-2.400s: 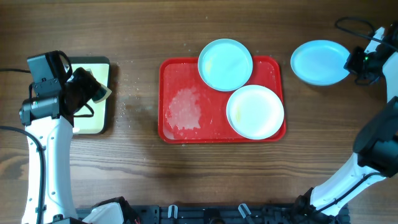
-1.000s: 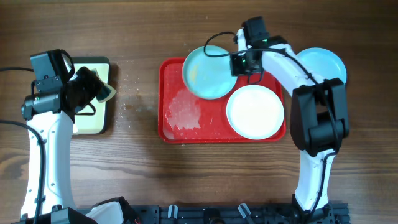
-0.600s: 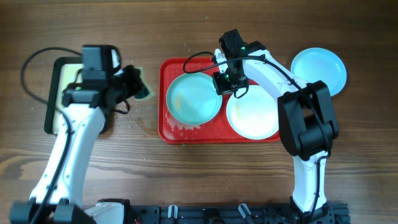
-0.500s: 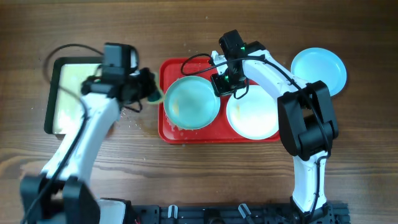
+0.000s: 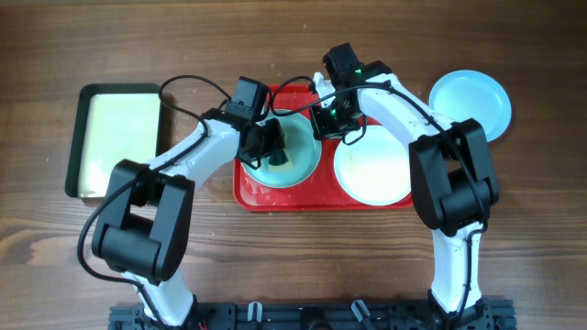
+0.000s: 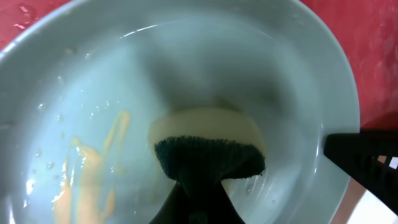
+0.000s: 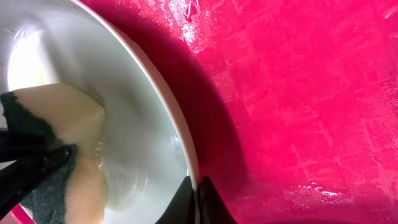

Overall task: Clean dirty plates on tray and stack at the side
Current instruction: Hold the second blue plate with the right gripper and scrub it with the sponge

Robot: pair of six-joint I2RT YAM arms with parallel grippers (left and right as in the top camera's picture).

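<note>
On the tray [image 5: 253, 194], right tool [image 7: 198, 190] pinches the half-hidden blue plate [image 6: 186, 68]; left tool [image 6: 194, 196] clamps a sponge [image 6: 208, 158].

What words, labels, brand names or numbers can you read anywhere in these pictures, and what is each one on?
No readable text anywhere.
No print on the red tray, the pale blue plate on the tray, the white plate, the pale blue plate on the table, the cream pan or the sponge.
White specks on the black part by the plate's rim, left wrist view: too blurred to read.
</note>
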